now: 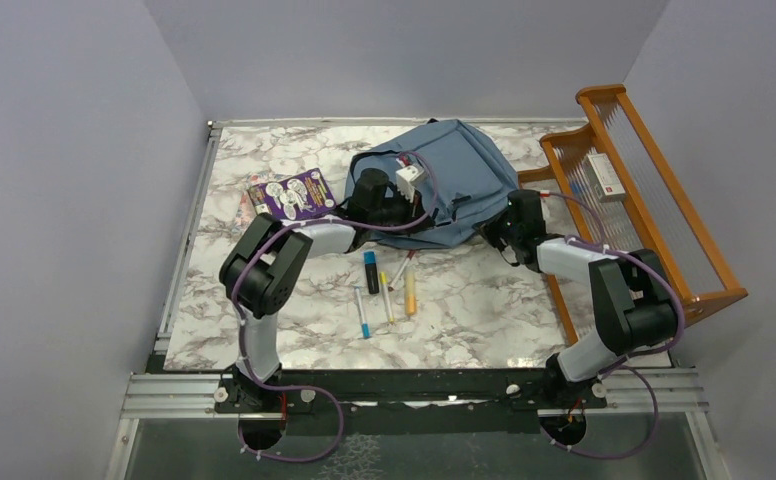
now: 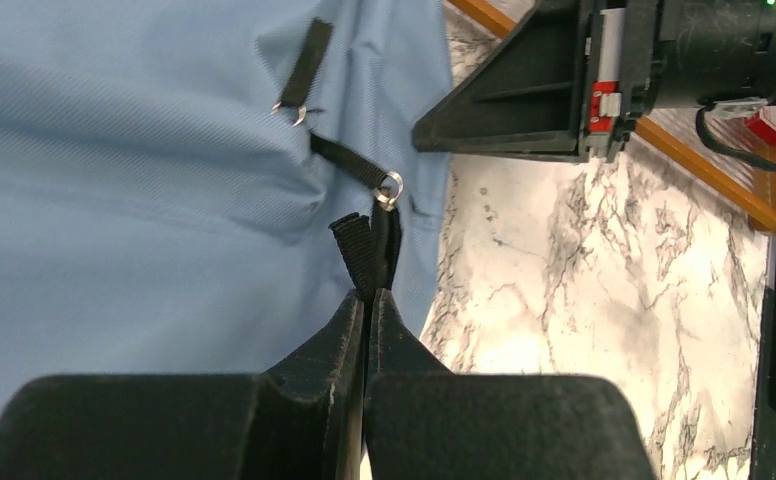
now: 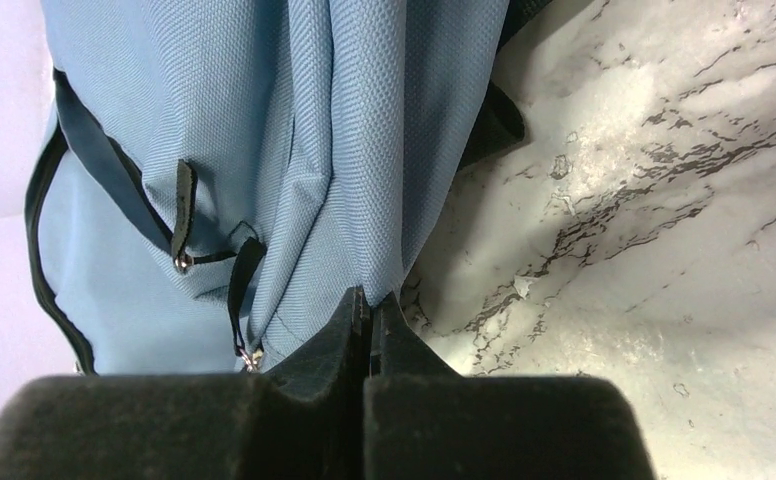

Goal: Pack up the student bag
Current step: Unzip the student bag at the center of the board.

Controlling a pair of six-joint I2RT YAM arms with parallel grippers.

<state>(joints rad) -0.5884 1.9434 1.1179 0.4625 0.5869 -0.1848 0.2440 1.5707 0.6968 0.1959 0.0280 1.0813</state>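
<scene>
Top external view has the bag (image 1: 459, 175) lying at the far middle of the table (image 1: 484, 320), just beside the rack (image 1: 654, 200), with pens (image 1: 384, 290) loose nearer the arms. The left gripper (image 2: 366, 300) has its fingers pressed together on a black pull tab (image 2: 362, 245) hanging from a small ring. The right gripper (image 3: 369, 298) pinches a fold of blue fabric at the bag's edge. This looks like opening the zip, so the right should anchor the cloth taut while the left draws the tab steadily along the zip line, not upward.
</scene>
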